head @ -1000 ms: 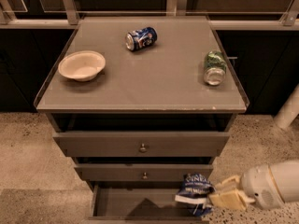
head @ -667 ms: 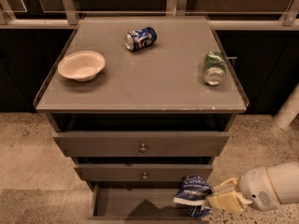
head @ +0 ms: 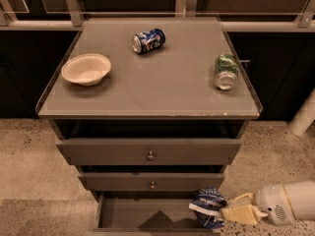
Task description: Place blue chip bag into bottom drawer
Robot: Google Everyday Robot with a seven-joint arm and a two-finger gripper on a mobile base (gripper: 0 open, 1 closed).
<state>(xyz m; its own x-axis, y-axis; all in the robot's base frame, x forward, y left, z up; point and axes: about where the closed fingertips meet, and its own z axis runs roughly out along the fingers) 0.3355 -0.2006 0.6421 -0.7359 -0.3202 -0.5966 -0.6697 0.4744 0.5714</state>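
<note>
The arm [head: 293,208] reaches in low from the right edge, its white housing lying almost level and pointing left. At its end the gripper [head: 227,208] sits down near the floor. Its pale yellowish fingers [head: 238,214] are clamped from the right on the bag [head: 206,203].

The grey surface [head: 162,90] carries a cream bowl [head: 86,69] at left. A blue can [head: 148,41] lies on its side behind and right of the bowl, a green can [head: 226,71] far right. Well below-right of the bowl, the gripper [head: 225,213] clasps the bag [head: 206,203].
</note>
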